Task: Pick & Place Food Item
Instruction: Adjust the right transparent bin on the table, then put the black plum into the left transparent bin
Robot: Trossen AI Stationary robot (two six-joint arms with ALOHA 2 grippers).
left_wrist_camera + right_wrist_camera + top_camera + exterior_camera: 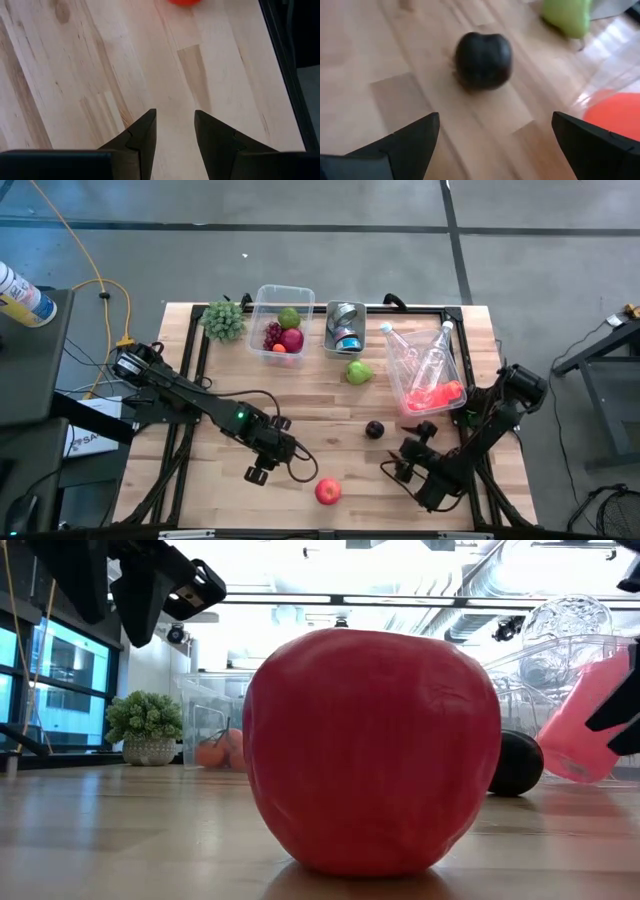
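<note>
We look down on the wooden tabletop [330, 405]. At its twelve o'clock edge sit a clear tub [262, 345] of fruit and a small tray [330, 342] of cans; toward two o'clock a second tub [462, 388] holds bottles. The left hand [258, 474] hovers at seven o'clock, its fingers [142, 137] a little apart and holding nothing. The right hand [393, 470] is at five o'clock, spread wide and empty, pointing at the dark plum [374, 429] just off centre. The red apple [328, 491] lies at six o'clock between both hands, touched by neither. A green pear [358, 372] rests near the tray.
</note>
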